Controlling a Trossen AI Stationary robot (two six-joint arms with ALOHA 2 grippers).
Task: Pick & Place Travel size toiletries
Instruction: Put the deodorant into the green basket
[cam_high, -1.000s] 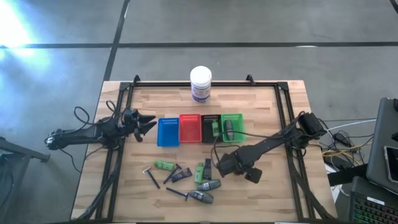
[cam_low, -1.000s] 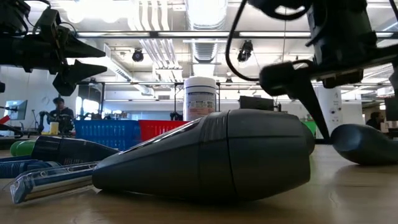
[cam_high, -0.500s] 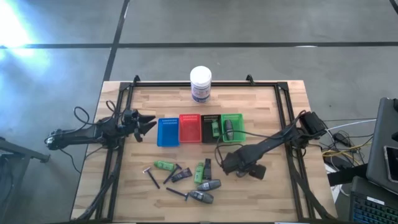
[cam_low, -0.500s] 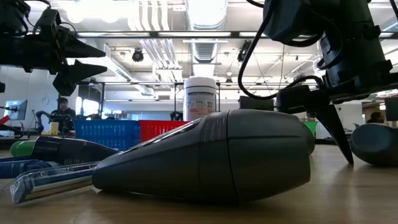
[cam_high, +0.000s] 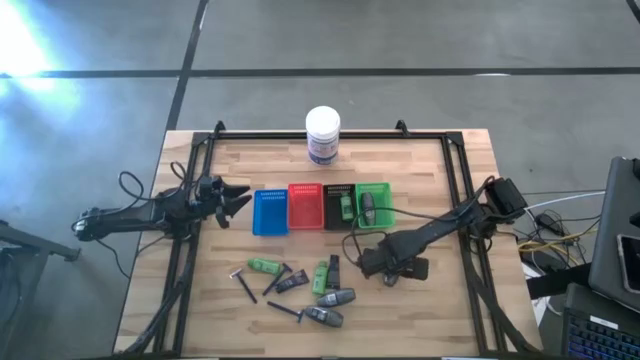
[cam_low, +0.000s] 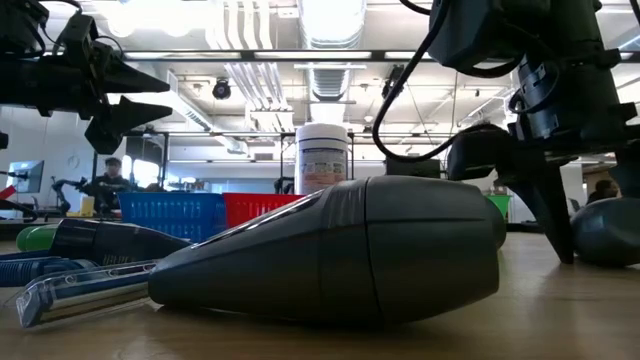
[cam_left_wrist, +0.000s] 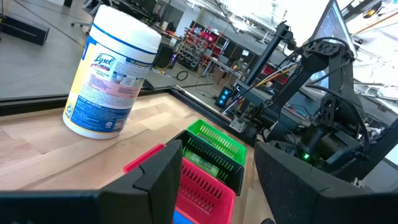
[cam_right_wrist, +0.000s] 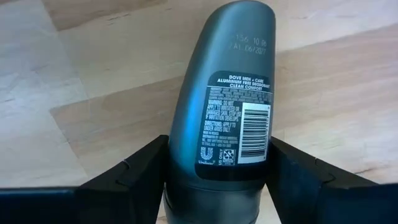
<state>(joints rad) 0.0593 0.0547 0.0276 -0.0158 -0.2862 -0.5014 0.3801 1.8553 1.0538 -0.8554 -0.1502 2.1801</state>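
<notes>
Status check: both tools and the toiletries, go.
Right tool down on table, straddling grey oblong deodorant bottle. Left tool open, parked beside blue tray. Remaining toiletries spread out in front of trays; nothing in the way.

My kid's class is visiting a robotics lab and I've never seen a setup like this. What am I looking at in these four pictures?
It is a robot with two dark arms at a wooden table. One picture looks straight down from above, one looks level across the tabletop, and two come from cameras on the wrists.

On the table stand a white jar and four small trays in a row: blue, red, black and green. Nearer the front lie small toiletries: green tubes, grey bottles, razors.

The right gripper is down at the table; its wrist camera shows a grey deodorant bottle lying between its fingers. The left gripper waits open at the table's left side, holding nothing.
</notes>
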